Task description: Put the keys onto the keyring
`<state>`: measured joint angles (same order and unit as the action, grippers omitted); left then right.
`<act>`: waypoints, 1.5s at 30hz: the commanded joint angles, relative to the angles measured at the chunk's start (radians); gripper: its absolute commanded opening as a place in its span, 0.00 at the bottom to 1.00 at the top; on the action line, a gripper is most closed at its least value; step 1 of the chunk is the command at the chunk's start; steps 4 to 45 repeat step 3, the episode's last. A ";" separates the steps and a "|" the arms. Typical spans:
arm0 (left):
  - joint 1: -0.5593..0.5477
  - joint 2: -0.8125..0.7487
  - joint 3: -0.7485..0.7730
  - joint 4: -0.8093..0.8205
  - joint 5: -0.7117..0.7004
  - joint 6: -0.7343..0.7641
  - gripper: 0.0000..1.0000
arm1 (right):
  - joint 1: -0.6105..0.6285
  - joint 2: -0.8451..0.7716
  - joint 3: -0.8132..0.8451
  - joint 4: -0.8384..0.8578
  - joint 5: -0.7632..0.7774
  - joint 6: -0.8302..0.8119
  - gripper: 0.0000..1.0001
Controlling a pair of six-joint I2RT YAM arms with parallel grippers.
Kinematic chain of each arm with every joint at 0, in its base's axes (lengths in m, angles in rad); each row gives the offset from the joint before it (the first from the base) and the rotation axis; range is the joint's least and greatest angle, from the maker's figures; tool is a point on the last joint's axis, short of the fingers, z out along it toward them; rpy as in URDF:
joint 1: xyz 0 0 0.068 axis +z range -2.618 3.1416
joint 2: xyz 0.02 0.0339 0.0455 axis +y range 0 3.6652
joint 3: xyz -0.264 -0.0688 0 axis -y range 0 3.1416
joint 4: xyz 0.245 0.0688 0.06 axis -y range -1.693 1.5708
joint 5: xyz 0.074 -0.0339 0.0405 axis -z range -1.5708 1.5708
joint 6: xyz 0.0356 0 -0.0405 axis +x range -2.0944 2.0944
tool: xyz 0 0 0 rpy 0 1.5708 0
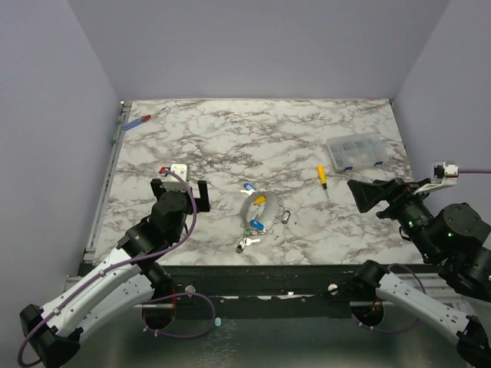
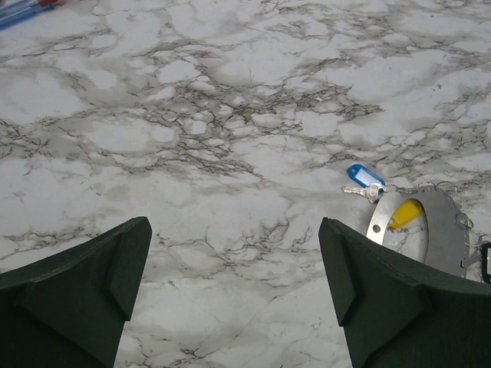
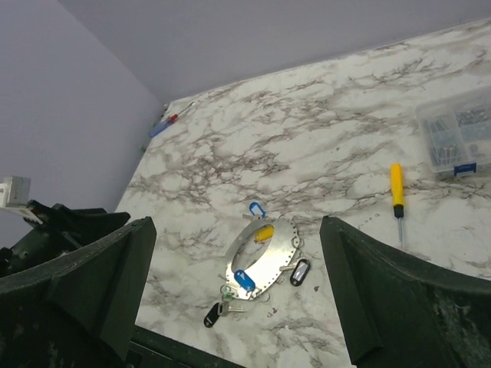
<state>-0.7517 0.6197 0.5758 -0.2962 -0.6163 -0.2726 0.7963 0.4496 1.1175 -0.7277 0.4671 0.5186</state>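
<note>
The keyring [image 1: 271, 212] is a flat silver ring lying on the marble table near the front middle. It also shows in the left wrist view [image 2: 449, 238] and the right wrist view [image 3: 278, 259]. Keys with coloured tags lie on and around it: a blue one [image 1: 248, 186] [image 2: 364, 178] at its far side, a yellow one [image 1: 260, 200] [image 3: 264, 232] inside it, and another blue one [image 1: 256, 225] [image 3: 244, 279] on its near rim. My left gripper [image 1: 180, 190] [image 2: 234, 230] is open to the left of the ring. My right gripper [image 1: 380, 192] [image 3: 236, 230] is open, raised, far to the right.
Black-tagged keys [image 3: 299, 271] [image 3: 211, 314] and a bare silver key [image 1: 245, 244] lie by the ring. A yellow-handled screwdriver [image 1: 322, 176] and a clear compartment box [image 1: 354, 151] are to the right. A red-and-blue screwdriver [image 1: 138, 121] lies at the far left corner.
</note>
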 commanded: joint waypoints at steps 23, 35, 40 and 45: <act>0.006 -0.001 0.013 -0.007 0.008 -0.005 0.99 | -0.006 0.011 0.000 -0.037 -0.094 0.016 1.00; 0.006 -0.001 0.013 -0.007 0.008 -0.005 0.99 | -0.006 0.011 0.000 -0.037 -0.094 0.016 1.00; 0.006 -0.001 0.013 -0.007 0.008 -0.005 0.99 | -0.006 0.011 0.000 -0.037 -0.094 0.016 1.00; 0.006 -0.001 0.013 -0.007 0.008 -0.005 0.99 | -0.006 0.011 0.000 -0.037 -0.094 0.016 1.00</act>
